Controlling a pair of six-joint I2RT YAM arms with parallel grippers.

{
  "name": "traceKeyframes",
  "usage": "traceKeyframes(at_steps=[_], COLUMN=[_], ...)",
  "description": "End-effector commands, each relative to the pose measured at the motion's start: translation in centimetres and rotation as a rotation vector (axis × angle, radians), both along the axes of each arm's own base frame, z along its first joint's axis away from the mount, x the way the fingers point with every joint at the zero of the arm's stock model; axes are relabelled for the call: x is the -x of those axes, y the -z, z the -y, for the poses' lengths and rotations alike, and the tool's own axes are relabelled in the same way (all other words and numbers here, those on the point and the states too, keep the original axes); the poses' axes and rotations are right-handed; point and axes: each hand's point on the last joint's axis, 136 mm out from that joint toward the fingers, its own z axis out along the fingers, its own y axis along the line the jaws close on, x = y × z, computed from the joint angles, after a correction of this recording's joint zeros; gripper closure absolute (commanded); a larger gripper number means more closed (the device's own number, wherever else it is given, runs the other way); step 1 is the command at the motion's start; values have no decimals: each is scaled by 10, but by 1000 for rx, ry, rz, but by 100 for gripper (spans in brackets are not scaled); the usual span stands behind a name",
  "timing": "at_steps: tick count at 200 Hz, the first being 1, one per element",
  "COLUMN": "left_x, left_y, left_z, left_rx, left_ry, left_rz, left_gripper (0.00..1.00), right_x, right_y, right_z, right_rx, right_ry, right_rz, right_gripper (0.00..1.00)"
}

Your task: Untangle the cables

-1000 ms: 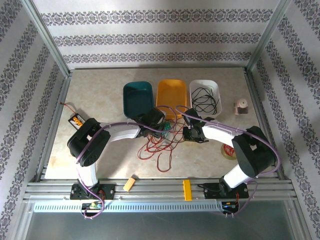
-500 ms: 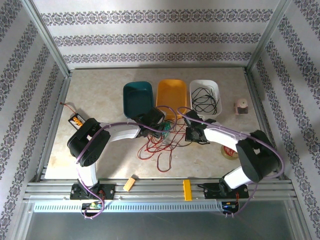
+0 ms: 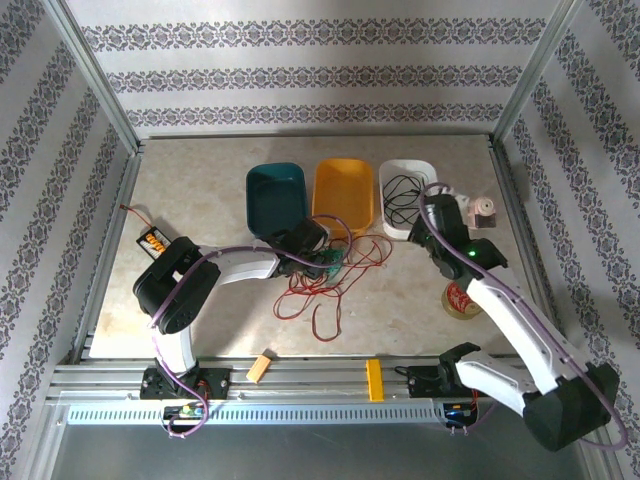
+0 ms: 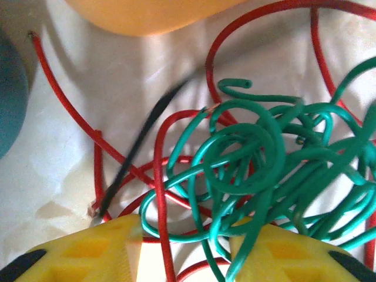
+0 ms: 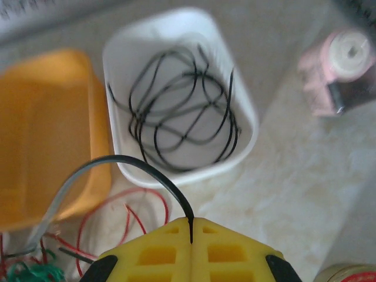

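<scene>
A tangle of green cable [image 4: 276, 158] and red cables [image 4: 161, 194] lies on the table just in front of the orange bin. My left gripper [image 4: 185, 252] is open over it, with green and red strands lying loose in the gap between its yellow fingers [image 4: 88, 252]. From above, that left gripper [image 3: 325, 258] sits on the green knot [image 3: 333, 266], and red loops [image 3: 318, 290] spread toward me. A thin black cable [image 5: 147, 173] is pinched in my shut right gripper [image 5: 191, 229]. The strand arcs left toward the tangle. My right gripper [image 3: 433, 208] hovers by the white bin's near right side.
Teal bin [image 3: 275, 195], orange bin [image 3: 343, 190] and white bin [image 3: 408, 164] stand in a row at mid-table. Coiled black cables [image 5: 182, 123] lie in the white one. Nearby are a pink spool [image 3: 483, 213], a tape roll [image 3: 460, 300] and a battery box [image 3: 152, 240] at left.
My right arm has swung from the tangle up and right to the white bin, shut on the black cable. My left gripper's jaws have parted over the green knot.
</scene>
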Motion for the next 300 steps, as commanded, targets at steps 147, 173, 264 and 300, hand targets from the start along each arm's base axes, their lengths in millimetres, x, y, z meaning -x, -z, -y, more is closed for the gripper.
traceKeyframes(at_steps=[147, 173, 264, 300], left_x=[16, 16, 15, 14], left_y=[7, 6, 4, -7], left_z=[-8, -8, -8, -5], left_rx=[-27, -28, -23, 3], left_ry=[17, 14, 10, 23], left_rz=[-41, -40, -34, -13], left_gripper=[46, 46, 46, 45], right_x=[-75, -99, -150, -166], right_y=[-124, -105, 24, 75], right_z=[52, 56, 58, 53], right_rx=[154, 164, 118, 88], right_ry=[123, 138, 128, 116], right_rz=[276, 234, -51, -186], right_gripper=[100, 100, 100, 98])
